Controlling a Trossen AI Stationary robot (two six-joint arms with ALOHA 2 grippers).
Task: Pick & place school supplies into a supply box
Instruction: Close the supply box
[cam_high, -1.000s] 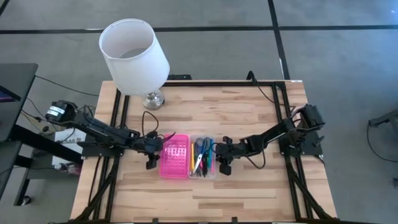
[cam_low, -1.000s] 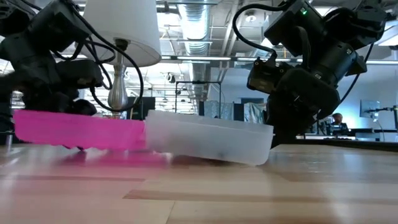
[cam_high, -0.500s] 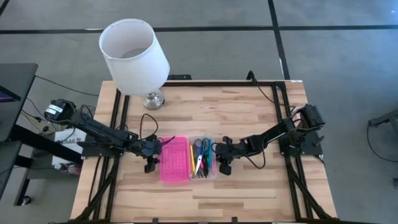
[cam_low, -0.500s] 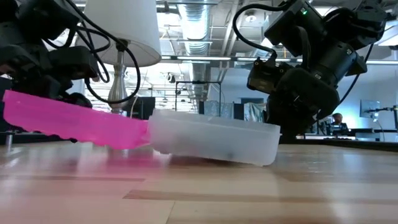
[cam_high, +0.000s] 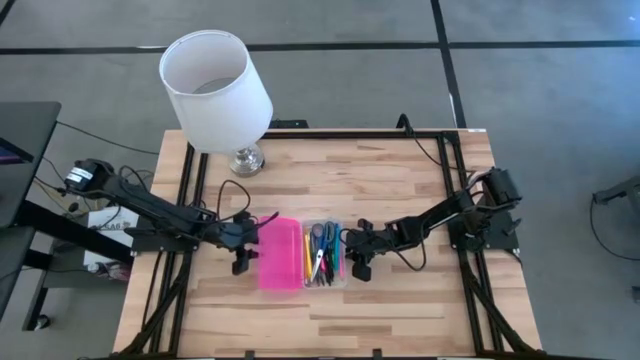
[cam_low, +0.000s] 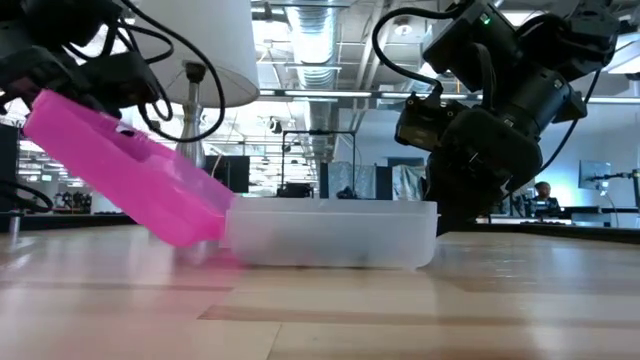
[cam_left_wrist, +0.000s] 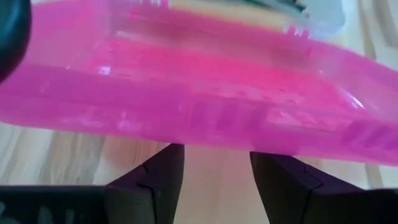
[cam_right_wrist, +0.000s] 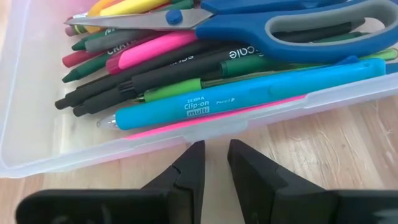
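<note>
Supply box (cam_high: 325, 253): mid-counter (cam_high: 400, 190), pens inside; pink lid (cam_high: 280, 254) tilted up above my open left jaws (cam_high: 240, 250); right jaws (cam_high: 362, 253) narrow, empty, just beside box; lamp (cam_high: 215, 90) far left

Pale butcher-block wood surface (cam_high: 380, 180) in a black metal frame, sitting on grey carpet floor (cam_high: 540, 90) crossed by dark seam lines. A white lampshade (cam_high: 215, 88) on a silvery lamp base (cam_high: 245, 158) stands near the far left corner. A dark desk edge (cam_high: 20, 140) pokes in at left. Looking level across, the room behind is open industrial space: exposed ceiling ducts (cam_low: 320, 40), strip lights, and monitors (cam_low: 600, 175) far back on the right.
</note>
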